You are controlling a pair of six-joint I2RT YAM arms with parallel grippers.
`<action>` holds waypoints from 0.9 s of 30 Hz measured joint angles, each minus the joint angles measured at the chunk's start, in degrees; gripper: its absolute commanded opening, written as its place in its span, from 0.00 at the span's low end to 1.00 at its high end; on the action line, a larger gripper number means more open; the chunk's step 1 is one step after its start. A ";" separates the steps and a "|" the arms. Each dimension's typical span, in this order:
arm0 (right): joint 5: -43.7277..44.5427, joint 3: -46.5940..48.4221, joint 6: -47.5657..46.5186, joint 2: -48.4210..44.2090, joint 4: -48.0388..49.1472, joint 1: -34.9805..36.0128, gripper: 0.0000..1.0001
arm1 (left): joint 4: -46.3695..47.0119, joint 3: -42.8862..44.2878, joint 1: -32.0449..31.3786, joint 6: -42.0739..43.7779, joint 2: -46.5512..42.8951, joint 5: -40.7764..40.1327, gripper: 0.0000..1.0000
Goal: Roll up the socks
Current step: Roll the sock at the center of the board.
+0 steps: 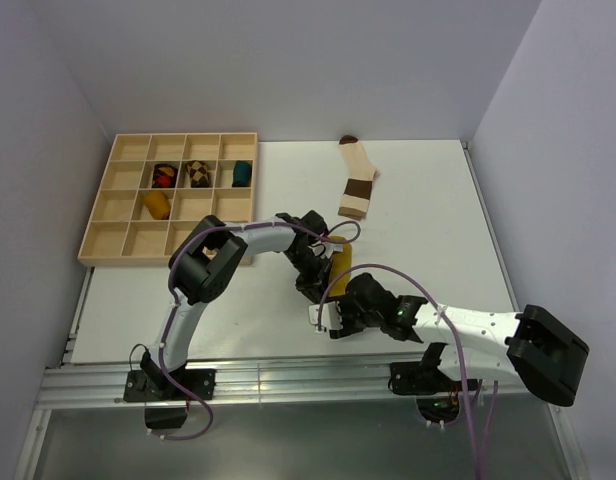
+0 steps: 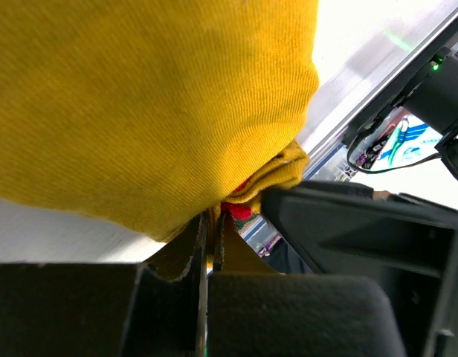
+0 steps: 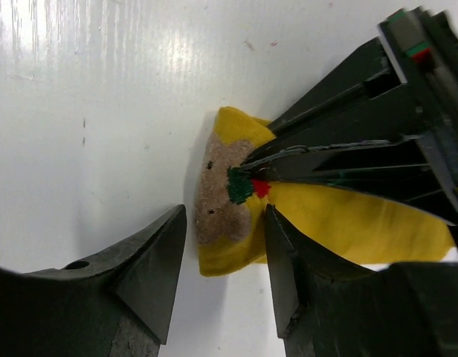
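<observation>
The bright yellow sock (image 1: 341, 262) lies on the white table between my two grippers. My left gripper (image 1: 316, 278) is shut on a fold of it; in the left wrist view its jaws (image 2: 212, 230) pinch the yellow fabric (image 2: 147, 104) beside a red mark. In the right wrist view my right gripper (image 3: 224, 212) is open, its fingers on either side of the sock's end (image 3: 348, 216), which shows a tan patch with green and red marks. The cream sock with brown bands (image 1: 356, 186) lies flat at the far middle. A mustard-orange bundle (image 1: 155, 205) sits in the tray.
A wooden compartment tray (image 1: 108, 240) stands at the far left with red-and-dark, brown-checkered and teal bundles (image 1: 242, 173) in its cells. Walls close in the table on the left, back and right. The left arm's fingers (image 3: 348, 160) reach in from the right in the right wrist view.
</observation>
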 measured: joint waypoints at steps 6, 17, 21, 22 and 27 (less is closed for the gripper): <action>-0.37 2.34 -0.26 3.93 -1.95 0.09 0.40 | 0.04 0.00 0.00 0.00 0.00 0.13 0.07; -2.99 8.87 1.09 9.68 -8.50 -2.43 0.18 | 6.58 -5.53 0.50 -3.30 -2.19 2.51 0.30; -12.31 12.63 0.15 11.39 -15.87 -9.97 0.18 | 17.44 -13.66 0.55 -10.86 -8.07 1.55 0.42; -13.99 13.70 -0.28 12.31 -17.49 -11.54 0.18 | 19.54 -15.30 0.61 -12.35 -9.53 0.92 0.43; -24.61 21.20 -5.05 20.57 -28.98 -19.32 0.19 | 35.74 -25.24 0.90 -21.40 -19.02 -5.75 0.45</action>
